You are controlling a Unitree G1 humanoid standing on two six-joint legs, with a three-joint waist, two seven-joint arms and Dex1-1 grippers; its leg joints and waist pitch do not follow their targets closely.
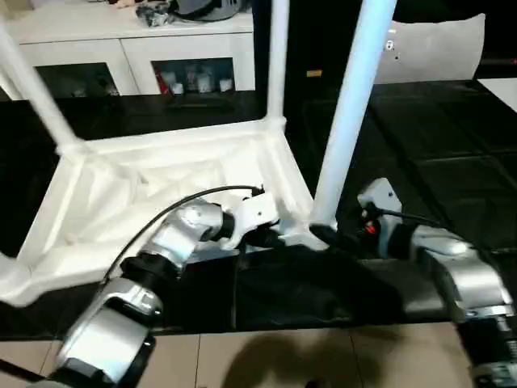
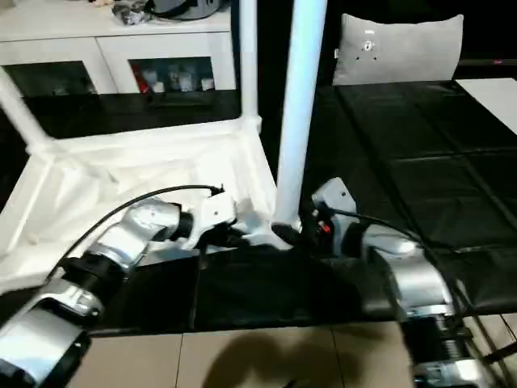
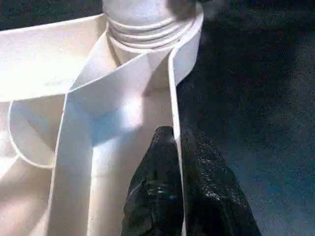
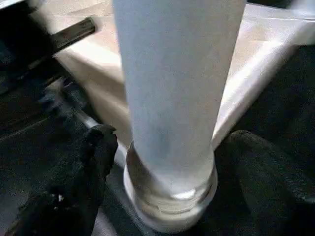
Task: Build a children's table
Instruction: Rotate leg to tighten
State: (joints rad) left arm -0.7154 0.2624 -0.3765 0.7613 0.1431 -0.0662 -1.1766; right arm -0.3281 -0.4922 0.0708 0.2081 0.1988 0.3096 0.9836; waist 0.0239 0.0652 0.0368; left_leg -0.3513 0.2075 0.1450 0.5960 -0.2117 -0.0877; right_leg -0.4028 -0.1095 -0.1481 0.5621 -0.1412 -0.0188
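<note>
The upturned children's table [image 1: 161,186] lies on the dark work surface with three legs visible in its corner sockets; the left gripper [image 1: 262,234] clamps its near rim, while the right gripper [image 4: 162,162] jaws stand open around the near-right leg [image 1: 347,113], seemingly just seated.

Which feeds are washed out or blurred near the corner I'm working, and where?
Left wrist view: the table top glares to blank white at one side, though the left gripper pinching the rim wall reads sharply. Right wrist view: the leg is soft and featureless. Left eye view: the ribbing is bleached.
</note>
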